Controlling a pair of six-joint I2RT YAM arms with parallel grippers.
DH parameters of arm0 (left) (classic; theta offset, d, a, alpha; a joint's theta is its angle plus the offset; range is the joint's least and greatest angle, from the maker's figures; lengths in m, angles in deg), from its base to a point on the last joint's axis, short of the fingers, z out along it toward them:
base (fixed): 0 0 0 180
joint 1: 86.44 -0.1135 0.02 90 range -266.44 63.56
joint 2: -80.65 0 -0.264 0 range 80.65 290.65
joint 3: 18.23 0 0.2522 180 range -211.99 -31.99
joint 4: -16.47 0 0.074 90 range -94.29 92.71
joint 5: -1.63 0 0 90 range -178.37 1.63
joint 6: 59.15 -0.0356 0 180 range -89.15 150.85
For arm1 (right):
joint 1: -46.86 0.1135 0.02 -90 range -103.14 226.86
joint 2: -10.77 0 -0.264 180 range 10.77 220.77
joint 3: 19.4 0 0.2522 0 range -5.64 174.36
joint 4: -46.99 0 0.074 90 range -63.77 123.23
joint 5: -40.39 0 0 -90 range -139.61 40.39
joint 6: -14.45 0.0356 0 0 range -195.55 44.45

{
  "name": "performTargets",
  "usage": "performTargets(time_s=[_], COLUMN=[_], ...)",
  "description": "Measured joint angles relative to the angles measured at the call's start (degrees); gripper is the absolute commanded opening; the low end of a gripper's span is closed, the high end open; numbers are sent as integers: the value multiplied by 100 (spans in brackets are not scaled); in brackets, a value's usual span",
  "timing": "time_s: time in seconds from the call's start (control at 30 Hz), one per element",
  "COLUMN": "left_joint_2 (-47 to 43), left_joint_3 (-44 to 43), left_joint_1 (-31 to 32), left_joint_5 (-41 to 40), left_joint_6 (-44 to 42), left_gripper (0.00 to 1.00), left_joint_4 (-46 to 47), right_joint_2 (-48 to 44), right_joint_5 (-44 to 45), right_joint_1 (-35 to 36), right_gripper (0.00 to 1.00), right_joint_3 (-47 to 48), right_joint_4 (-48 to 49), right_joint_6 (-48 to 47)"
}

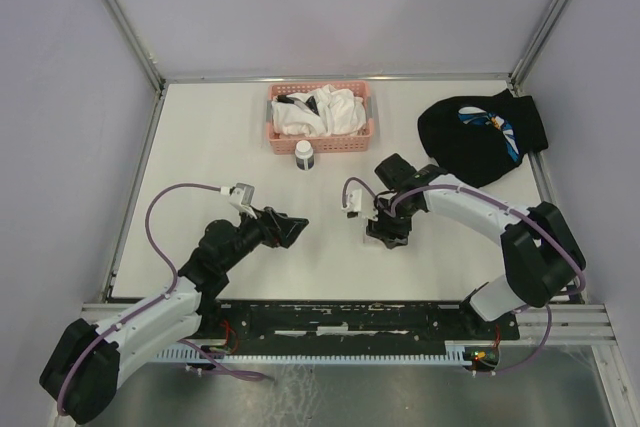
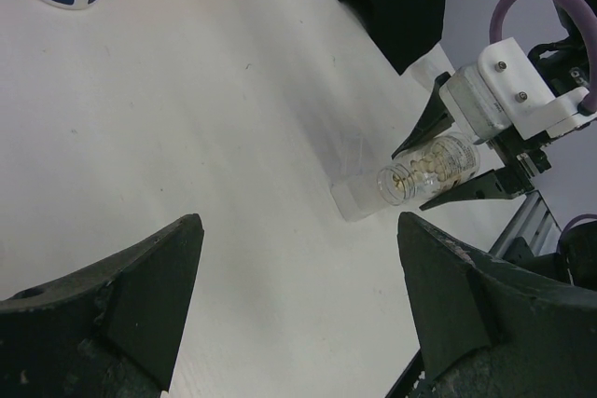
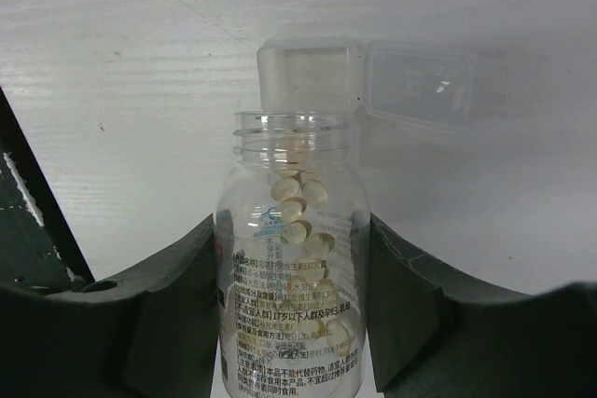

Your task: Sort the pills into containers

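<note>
Over the worktop (image 2: 187,118), we saw the right tool (image 3: 294,272) gripping a tilted bottle (image 3: 291,174) of pills (image 3: 297,210), its mouth just beside the open clear box (image 3: 303,76); the left tool (image 2: 298,230) hung wide, holding nothing, well apart.

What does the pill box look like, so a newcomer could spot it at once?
On the white table, find the right arm's fingers gripping a clear pill bottle. Just past its open mouth lies the box: flat, rectangular, colourless, lid flipped open beside it, unlike the round bottle.
</note>
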Motion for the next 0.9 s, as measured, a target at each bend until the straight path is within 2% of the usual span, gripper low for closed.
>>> performTargets(time_s=[0.9], left_joint_2=[20], left_joint_3=[20], left_joint_1=[0], left_joint_5=[-96], left_joint_6=[-7], left_gripper=[91], left_joint_4=[-9], right_joint_2=[216], right_joint_5=[487], right_joint_1=[299], right_gripper=[5], right_joint_3=[341], right_joint_4=[-319], right_joint_6=[201])
